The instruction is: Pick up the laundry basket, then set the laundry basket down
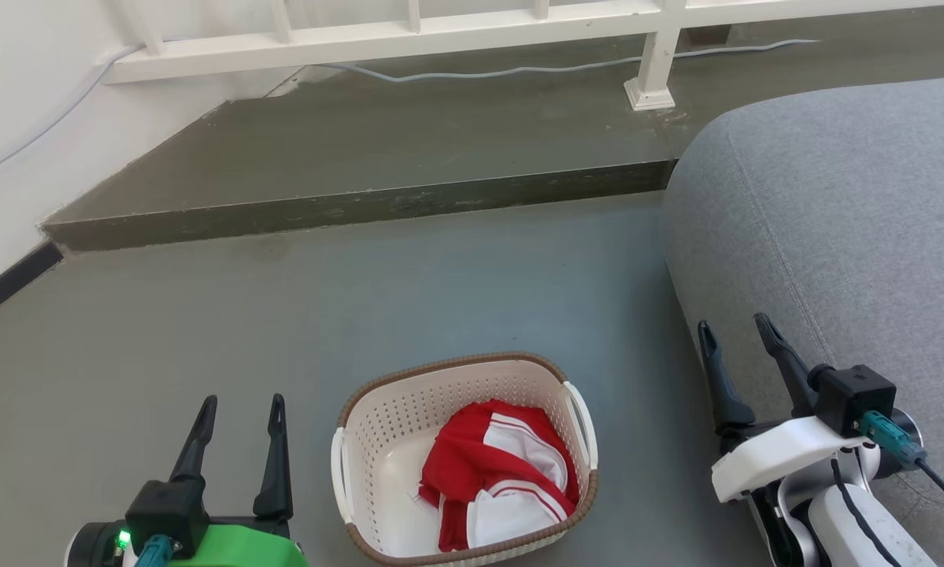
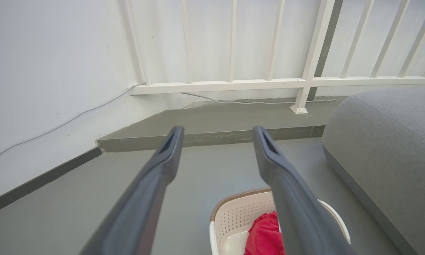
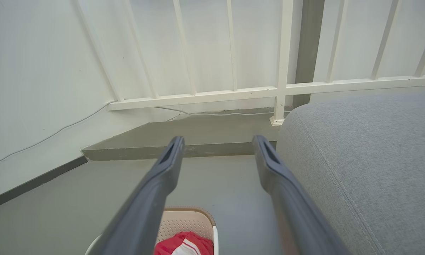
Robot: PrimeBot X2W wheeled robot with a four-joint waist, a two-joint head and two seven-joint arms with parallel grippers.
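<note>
Sofa (image 1: 834,220) stands near laundry basket (image 1: 440,398) — raised step (image 1: 409,150) lies beyond.

Grey floor (image 1: 283,315), laundry basket (image 1: 393,417) on it, sofa (image 1: 834,236) beside

- A home, seemingly a living space.
- Right: a grey upholstered sofa (image 1: 834,236) with stitched seams.
- Near: a laundry basket (image 1: 440,398) on the grey floor (image 1: 283,315), holding red-and-white clothing (image 1: 479,465).
- Far: a white railing (image 1: 409,43) above a raised step (image 1: 361,209).
</note>
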